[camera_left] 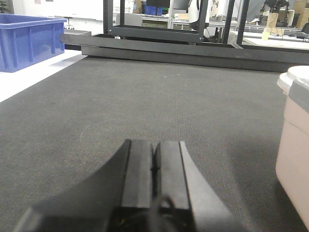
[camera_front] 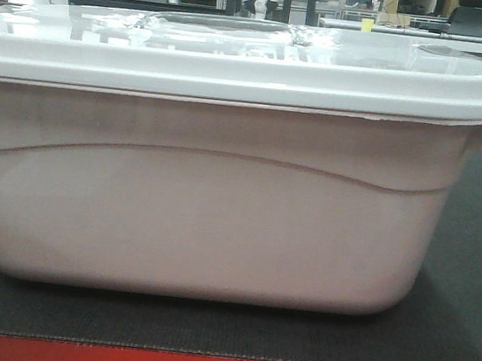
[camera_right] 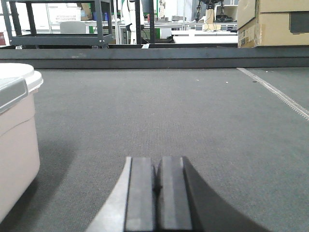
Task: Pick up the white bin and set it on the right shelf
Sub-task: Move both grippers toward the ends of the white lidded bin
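Left hand [camera_left: 154,166] and right hand [camera_right: 158,186] both closed, empty.

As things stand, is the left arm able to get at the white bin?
Probably yes. The left gripper, jaws shut, is low over the dark grey mat, with the white bin close on its right and nothing between them.

Lidded white bin [camera_front: 210,221] sits on dark mat [camera_front: 465,287]
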`<move>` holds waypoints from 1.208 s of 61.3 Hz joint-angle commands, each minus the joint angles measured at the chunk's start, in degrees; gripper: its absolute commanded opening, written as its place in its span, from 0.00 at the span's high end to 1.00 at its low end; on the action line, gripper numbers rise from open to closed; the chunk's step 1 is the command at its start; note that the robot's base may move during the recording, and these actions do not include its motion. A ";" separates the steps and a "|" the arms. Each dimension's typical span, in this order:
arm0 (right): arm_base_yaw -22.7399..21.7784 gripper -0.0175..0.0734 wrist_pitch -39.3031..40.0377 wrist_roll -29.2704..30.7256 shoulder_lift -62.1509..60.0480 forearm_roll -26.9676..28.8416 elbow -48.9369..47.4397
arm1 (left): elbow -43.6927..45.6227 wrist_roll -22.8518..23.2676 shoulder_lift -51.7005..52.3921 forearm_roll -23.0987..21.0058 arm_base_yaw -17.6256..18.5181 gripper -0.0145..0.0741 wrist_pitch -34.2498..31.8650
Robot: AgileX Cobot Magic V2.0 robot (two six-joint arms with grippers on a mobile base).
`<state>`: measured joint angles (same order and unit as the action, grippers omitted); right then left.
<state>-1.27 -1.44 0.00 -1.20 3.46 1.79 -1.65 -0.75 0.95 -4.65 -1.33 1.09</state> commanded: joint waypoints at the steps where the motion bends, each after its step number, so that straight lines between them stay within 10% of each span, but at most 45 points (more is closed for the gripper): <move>1: -0.30 0.72 5.09 0.00 -0.48 0.03 -0.10 | -0.87 -0.18 0.51 0.09 0.36 0.98 -5.12; 74: -0.30 0.72 13.91 0.00 -0.44 1.96 -1.89 | 5.84 0.07 -2.16 -3.48 0.36 0.98 -11.89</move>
<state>-1.27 3.50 0.00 -1.20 4.02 1.79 -0.83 -0.75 0.75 -7.97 -1.33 -6.03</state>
